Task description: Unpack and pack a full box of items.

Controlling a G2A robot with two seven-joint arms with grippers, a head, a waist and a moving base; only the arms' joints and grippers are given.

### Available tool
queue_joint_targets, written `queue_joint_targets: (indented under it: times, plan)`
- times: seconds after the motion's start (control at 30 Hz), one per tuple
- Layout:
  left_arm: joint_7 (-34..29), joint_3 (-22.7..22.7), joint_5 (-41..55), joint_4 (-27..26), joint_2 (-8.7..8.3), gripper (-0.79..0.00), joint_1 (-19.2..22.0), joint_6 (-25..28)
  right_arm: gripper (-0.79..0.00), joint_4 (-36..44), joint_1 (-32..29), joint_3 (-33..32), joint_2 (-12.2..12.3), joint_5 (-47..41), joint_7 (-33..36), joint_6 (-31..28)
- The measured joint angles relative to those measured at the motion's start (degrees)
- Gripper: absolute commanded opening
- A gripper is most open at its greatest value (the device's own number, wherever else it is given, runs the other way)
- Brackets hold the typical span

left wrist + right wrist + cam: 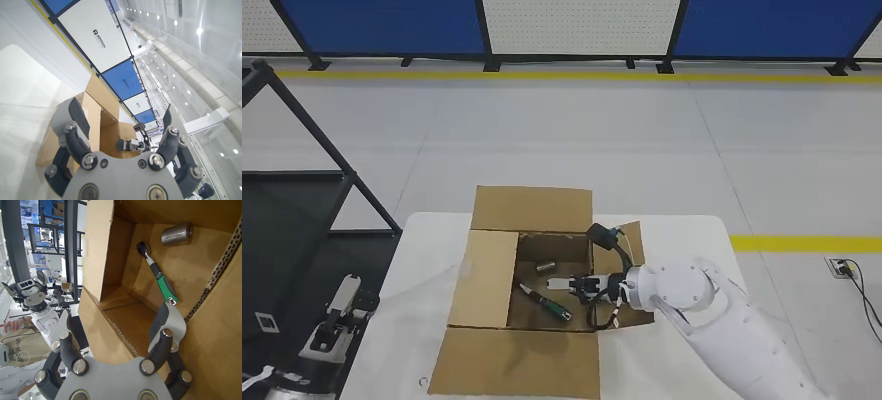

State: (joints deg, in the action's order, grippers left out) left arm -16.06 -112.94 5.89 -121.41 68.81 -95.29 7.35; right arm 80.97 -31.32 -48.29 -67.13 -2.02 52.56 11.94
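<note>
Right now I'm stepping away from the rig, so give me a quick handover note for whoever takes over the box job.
Left gripper: jaws open, empty, held beside the brown cardboard box.
Right gripper: jaws open, empty, at the box opening by the handle end of the green-handled ratchet wrench.
Things: the wrench and a short grey metal cylinder lie apart on the box floor. The box stands on the white table.
Done: flaps are open.
Left: probably grasp the wrench, lift out both items, then repack.
</note>
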Motion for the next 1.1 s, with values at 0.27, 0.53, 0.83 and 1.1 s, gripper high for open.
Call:
queue_joint_targets:
  times: [0.27, 0.53, 0.83, 1.1]
  plan:
    - [0.29, 0.40, -0.34, -0.15, 0.03, 0.000, 0.33, -0.50, 0.000, 4.04, -2.65, -3.79, 1.12, 0.91, 0.92, -0.93]
    - [2.42, 0.63, 0.17, -0.10, 0.26, 0.000, 0.09, -0.80, 0.000, 11.67, -2.63, -3.94, 0.85, 2.90, -1.95, -4.19]
    - [3.95, 0.56, -0.56, 0.11, 0.41, 0.000, -0.31, -0.96, 0.000, 13.91, -2.33, -3.71, 0.59, 3.78, -3.60, -5.00]
    - [3.63, 0.83, -0.77, 0.13, 0.41, 0.000, -0.28, -0.97, 0.000, 13.78, -1.15, -1.26, -0.07, 4.40, -2.37, -5.93]
